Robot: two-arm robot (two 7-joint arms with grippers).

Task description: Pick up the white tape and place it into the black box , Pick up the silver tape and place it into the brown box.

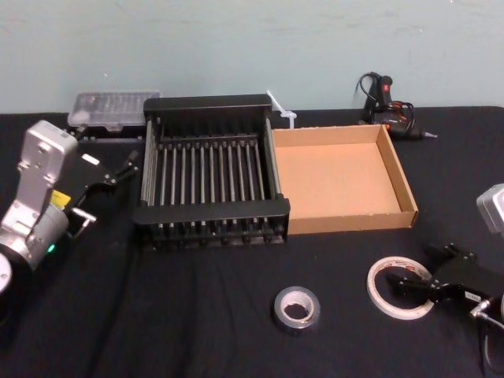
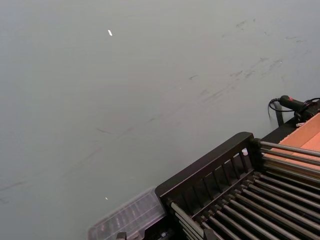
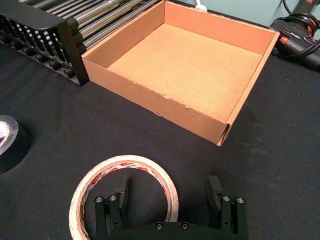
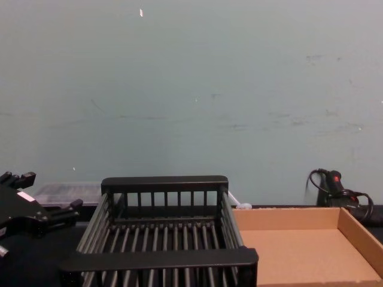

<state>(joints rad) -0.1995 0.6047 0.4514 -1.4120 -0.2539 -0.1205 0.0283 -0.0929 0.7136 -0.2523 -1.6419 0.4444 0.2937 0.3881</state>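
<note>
The white tape (image 1: 386, 298) (image 3: 85, 187) lies flat on the black cloth near the front right. My right gripper (image 1: 417, 270) (image 3: 167, 192) stands open over its right side, one finger inside the ring and one outside. The silver tape (image 1: 297, 307) (image 3: 6, 140) lies flat to the left of the white roll, apart from it. The black box (image 1: 211, 211) (image 3: 47, 22) (image 4: 161, 258) (image 2: 205, 172) and the brown box (image 1: 346, 223) (image 3: 165, 107) (image 4: 287, 218) stand side by side at the table's middle, both with nothing in them. My left gripper (image 1: 106, 157) (image 4: 46, 194) hangs open left of the black box.
A clear plastic case (image 1: 110, 109) (image 2: 127, 217) sits behind the black box at the back left. A black glue gun (image 1: 390, 106) (image 3: 300, 35) with its cord lies behind the brown box. A white plastic piece (image 1: 282, 110) pokes up between the boxes at the back.
</note>
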